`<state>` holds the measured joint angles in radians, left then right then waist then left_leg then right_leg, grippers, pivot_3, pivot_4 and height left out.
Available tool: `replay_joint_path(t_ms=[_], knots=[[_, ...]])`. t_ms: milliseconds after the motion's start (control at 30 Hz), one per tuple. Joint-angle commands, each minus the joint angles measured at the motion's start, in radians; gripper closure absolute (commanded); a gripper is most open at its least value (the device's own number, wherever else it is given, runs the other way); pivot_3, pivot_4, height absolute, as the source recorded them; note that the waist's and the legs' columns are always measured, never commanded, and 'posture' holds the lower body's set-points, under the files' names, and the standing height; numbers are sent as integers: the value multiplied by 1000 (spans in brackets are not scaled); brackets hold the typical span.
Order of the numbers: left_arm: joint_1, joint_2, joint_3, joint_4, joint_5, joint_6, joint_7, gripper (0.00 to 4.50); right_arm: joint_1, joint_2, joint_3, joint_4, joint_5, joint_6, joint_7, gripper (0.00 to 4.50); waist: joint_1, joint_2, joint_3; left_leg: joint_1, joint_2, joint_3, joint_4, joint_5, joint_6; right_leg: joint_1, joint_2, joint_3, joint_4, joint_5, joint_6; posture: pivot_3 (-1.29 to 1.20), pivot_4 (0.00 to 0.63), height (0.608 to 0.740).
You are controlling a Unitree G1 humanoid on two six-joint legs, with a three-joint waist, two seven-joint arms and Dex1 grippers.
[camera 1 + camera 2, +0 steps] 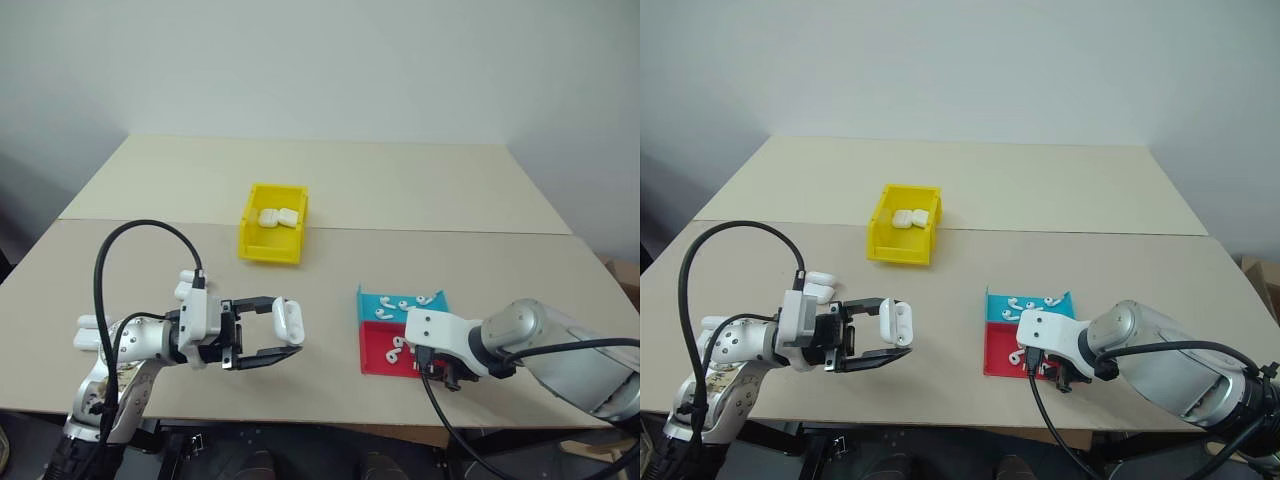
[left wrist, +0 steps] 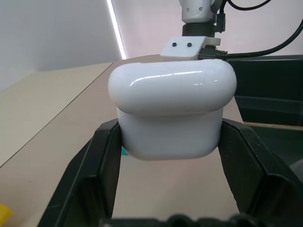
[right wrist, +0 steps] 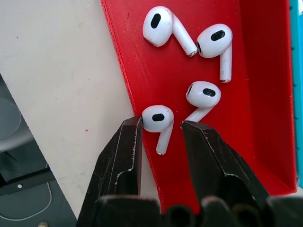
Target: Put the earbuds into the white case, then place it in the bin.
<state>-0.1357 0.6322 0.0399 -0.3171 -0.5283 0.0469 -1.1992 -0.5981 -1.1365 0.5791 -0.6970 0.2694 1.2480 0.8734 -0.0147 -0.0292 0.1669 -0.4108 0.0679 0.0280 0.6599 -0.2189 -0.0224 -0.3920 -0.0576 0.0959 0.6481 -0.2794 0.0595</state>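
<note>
Right gripper [image 3: 161,126] over the red tray [image 3: 255,90], jaws apart, one earbud [image 3: 158,119] between the tips, its stem pointing back toward the palm. We'd close slowly and squarely on the rounded head; glossy plastic looks prone to squirt out, and the neighbouring bud just beyond the far finger could get nudged. Left gripper [image 1: 268,332] clamped on the white case [image 1: 287,319], smooth pebble shape. Yellow bin [image 1: 270,247] well beyond both, already holding look-alike cases.

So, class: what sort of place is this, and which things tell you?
Probably a robot test bench: a bare beige table against a plain wall, with a yellow bin and small red and blue trays of earbuds.
</note>
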Motion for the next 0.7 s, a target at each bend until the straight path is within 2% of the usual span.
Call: replay_joint_path(t_ms=[33, 700], knots=[[-8, 4, 1, -19, 3, -17, 5, 1729, 4, -5, 0, -6, -19, -22, 1, 2791, 0, 0, 0, 0, 0, 0, 0, 0, 0, 0, 0, 0, 0, 0, 0, 0, 150, 740], [-8, -2, -1, -4, 26, -39, 18, 1729, 21, -4, -1, -6, -59, -78, 24, 2791, 0, 0, 0, -1, 0, 0, 0, 0, 0, -1, 0, 0, 0, 0, 0, 0, 150, 740]])
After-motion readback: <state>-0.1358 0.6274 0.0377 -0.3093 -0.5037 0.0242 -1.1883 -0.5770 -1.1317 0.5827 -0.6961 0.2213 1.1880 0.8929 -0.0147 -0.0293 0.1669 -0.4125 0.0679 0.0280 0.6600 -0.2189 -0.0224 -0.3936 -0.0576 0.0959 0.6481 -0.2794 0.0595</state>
